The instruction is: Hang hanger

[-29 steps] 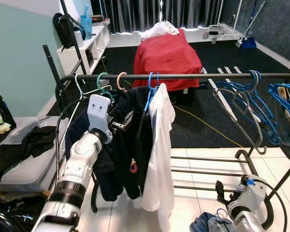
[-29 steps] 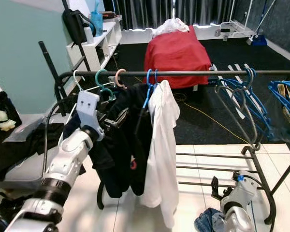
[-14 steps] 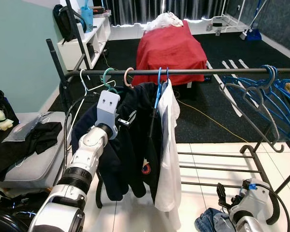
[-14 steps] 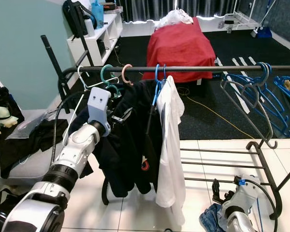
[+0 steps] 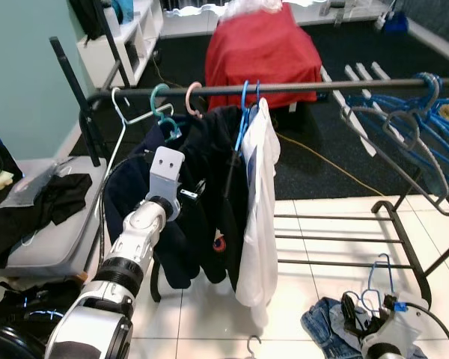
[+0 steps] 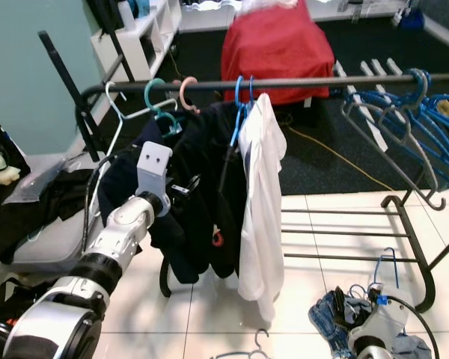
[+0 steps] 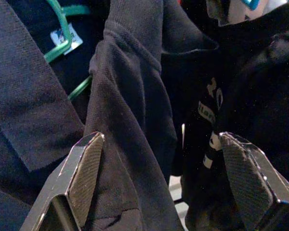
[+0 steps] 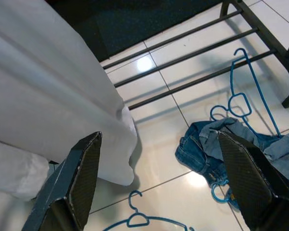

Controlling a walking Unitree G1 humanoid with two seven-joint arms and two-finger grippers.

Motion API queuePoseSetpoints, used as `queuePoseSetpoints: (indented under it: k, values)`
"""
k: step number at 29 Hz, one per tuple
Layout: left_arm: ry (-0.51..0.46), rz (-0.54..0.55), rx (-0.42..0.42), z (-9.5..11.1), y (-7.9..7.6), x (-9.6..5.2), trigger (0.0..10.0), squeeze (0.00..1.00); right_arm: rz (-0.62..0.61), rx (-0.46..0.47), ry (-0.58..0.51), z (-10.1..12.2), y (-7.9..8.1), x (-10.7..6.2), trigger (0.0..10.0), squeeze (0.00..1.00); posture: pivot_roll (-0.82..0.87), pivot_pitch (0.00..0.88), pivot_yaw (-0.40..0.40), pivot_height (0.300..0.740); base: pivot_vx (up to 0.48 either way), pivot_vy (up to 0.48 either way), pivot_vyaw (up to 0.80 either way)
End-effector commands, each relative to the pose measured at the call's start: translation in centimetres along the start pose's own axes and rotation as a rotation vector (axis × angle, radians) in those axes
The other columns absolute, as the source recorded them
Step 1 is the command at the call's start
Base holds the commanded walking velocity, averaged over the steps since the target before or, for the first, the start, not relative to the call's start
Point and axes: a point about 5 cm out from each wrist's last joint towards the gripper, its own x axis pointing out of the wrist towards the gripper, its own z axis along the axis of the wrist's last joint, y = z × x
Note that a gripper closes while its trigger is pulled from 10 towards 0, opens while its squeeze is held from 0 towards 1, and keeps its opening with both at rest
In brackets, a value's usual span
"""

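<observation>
From the left eye view, a dark clothes rail point(image 5: 322, 87) runs across the room with a white hanger point(image 5: 120, 123), a teal hanger point(image 5: 161, 112) and a pink hanger point(image 5: 191, 97) hooked side by side toward its left end, then a blue hanger point(image 5: 243, 112) carrying a white shirt point(image 5: 258, 202); dark garments point(image 5: 202, 194) hang between them, and a cluster of empty blue hangers point(image 5: 419, 127) sits at the right end. The left pincer point(image 5: 191, 193) is raised into those dark garments, just below the teal hanger. Behind the rail stands a bed under a red cover point(image 5: 262, 45), and a grey seat point(image 5: 37, 247) with black clothes is at the left. In the right eye view, the right pincer point(image 6: 344, 299) hangs low near the tiled floor point(image 6: 209, 314), over a heap of denim point(image 6: 337, 314) with a blue hanger point(image 6: 385, 273) standing up from it. The left wrist view shows that pincer's two fingers point(image 7: 86, 168) spread wide, gripping nothing, with navy cloth point(image 7: 135, 120) between them and the teal hanger point(image 7: 62, 33) just beyond, inside a collar. The right wrist view shows its fingers point(image 8: 84, 168) also wide apart and empty — beyond them lie the shirt hem point(image 8: 62, 120), the denim point(image 8: 216, 144), a blue hanger point(image 8: 245, 91) leaning on it and another flat on the tiles point(image 8: 144, 221).
</observation>
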Motion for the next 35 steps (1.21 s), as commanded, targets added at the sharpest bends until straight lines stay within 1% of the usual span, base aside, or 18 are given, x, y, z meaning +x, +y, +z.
queuePoseSetpoints:
  k: [1, 4, 6, 7, 9, 10, 15, 18, 20, 22, 23, 24, 25, 26, 27, 28, 33, 35]
  values:
    - [0.010, 0.024, 0.019, -0.2, 0.9, -0.2, 10.0, 0.00, 0.000, 0.022, 0.012, -0.6, 0.2, -0.7, 10.0, 0.00, -0.30, 0.199, 0.107, 0.710, 0.000, 0.000, 0.00]
    - [-0.004, 0.031, 0.026, 0.1, 1.0, 0.0, 10.0, 0.00, 0.001, 0.024, 0.011, -0.7, 0.1, -1.2, 10.0, 0.00, -0.31, 0.207, 0.110, 0.710, 0.000, 0.000, 0.00]
    - [-0.096, 0.029, -0.013, 2.0, 1.2, 0.5, 10.0, 0.00, 0.001, 0.026, 0.011, -0.8, -0.1, -1.9, 10.0, 0.00, -0.31, 0.222, 0.111, 0.710, 0.000, 0.000, 0.00]
    - [-0.096, 0.029, -0.013, 2.0, 1.2, 0.5, 10.0, 0.00, 0.001, 0.026, 0.011, -0.8, -0.1, -1.9, 10.0, 0.00, -0.31, 0.222, 0.111, 0.710, 0.000, 0.000, 0.00]
    - [-0.193, 0.008, -0.077, 3.8, 1.4, 0.7, 10.0, 0.00, 0.001, 0.028, 0.011, -0.7, -0.2, -2.4, 10.0, 0.00, -0.31, 0.228, 0.109, 0.710, 0.000, 0.000, 0.00]
    - [-0.193, 0.008, -0.077, 3.8, 1.4, 0.7, 10.0, 0.00, 0.001, 0.028, 0.011, -0.7, -0.2, -2.4, 10.0, 0.00, -0.31, 0.228, 0.109, 0.710, 0.000, 0.000, 0.00]
    - [-0.262, -0.023, -0.097, 5.1, 1.6, 0.6, 10.0, 0.00, 0.002, 0.029, 0.008, -0.5, -0.1, -2.9, 10.0, 0.00, -0.30, 0.240, 0.109, 0.710, 0.000, 0.000, 0.00]
    - [-0.249, -0.015, -0.086, 4.8, 2.0, 0.5, 10.0, 0.00, 0.003, 0.030, 0.003, -0.3, 0.0, -3.3, 10.0, 0.00, -0.30, 0.243, 0.109, 0.710, 0.000, 0.000, 0.00]
    - [-0.172, -0.012, -0.030, 3.4, 2.0, 0.4, 10.0, 0.00, 0.003, 0.031, 0.001, -0.1, 0.2, -3.6, 10.0, 0.00, -0.31, 0.248, 0.110, 0.710, 0.000, 0.000, 0.00]
    - [-0.172, -0.012, -0.030, 3.4, 2.0, 0.4, 10.0, 0.00, 0.003, 0.031, 0.001, -0.1, 0.2, -3.6, 10.0, 0.00, -0.31, 0.248, 0.110, 0.710, 0.000, 0.000, 0.00]
    - [-0.107, -0.006, 0.008, 2.2, 2.0, 0.3, 10.0, 0.00, 0.003, 0.032, 0.000, 0.1, 0.3, -3.7, 10.0, 0.00, -0.30, 0.249, 0.109, 0.710, 0.000, 0.000, 0.00]
    - [-0.107, -0.006, 0.008, 2.2, 2.0, 0.3, 10.0, 0.00, 0.003, 0.032, 0.000, 0.1, 0.3, -3.7, 10.0, 0.00, -0.30, 0.249, 0.109, 0.710, 0.000, 0.000, 0.00]
    - [-0.027, 0.008, 0.069, 0.7, 2.1, -0.1, 10.0, 0.00, 0.004, 0.033, -0.003, 0.2, 0.4, -3.9, 10.0, 0.00, -0.30, 0.248, 0.110, 0.710, 0.000, 0.000, 0.00]
    - [-0.027, 0.008, 0.069, 0.7, 2.1, -0.1, 10.0, 0.00, 0.004, 0.033, -0.003, 0.2, 0.4, -3.9, 10.0, 0.00, -0.30, 0.248, 0.110, 0.710, 0.000, 0.000, 0.00]
    - [0.047, 0.037, 0.108, -0.8, 2.5, -0.6, 10.0, 0.00, 0.004, 0.034, -0.004, 0.4, 0.6, -4.1, 10.0, 0.00, -0.31, 0.248, 0.111, 0.710, 0.000, 0.000, 0.00]
    - [0.089, 0.059, 0.118, -1.7, 2.8, -1.0, 10.0, 0.00, 0.004, 0.035, -0.005, 0.6, 0.7, -4.3, 10.0, 0.00, -0.31, 0.248, 0.111, 0.710, 0.000, 0.000, 0.00]
    - [0.118, 0.082, 0.114, -2.5, 3.1, -1.4, 10.0, 0.00, 0.003, 0.036, 0.000, 0.8, 0.8, -4.5, 10.0, 0.00, -0.31, 0.244, 0.111, 0.710, 0.000, 0.000, 0.00]
    - [0.119, 0.087, 0.107, -2.5, 3.1, -1.4, 0.0, 0.00, 0.001, 0.036, 0.003, 0.8, 0.8, -4.3, 10.0, 0.00, -0.31, 0.233, 0.112, 0.710, 0.000, 0.000, 0.00]
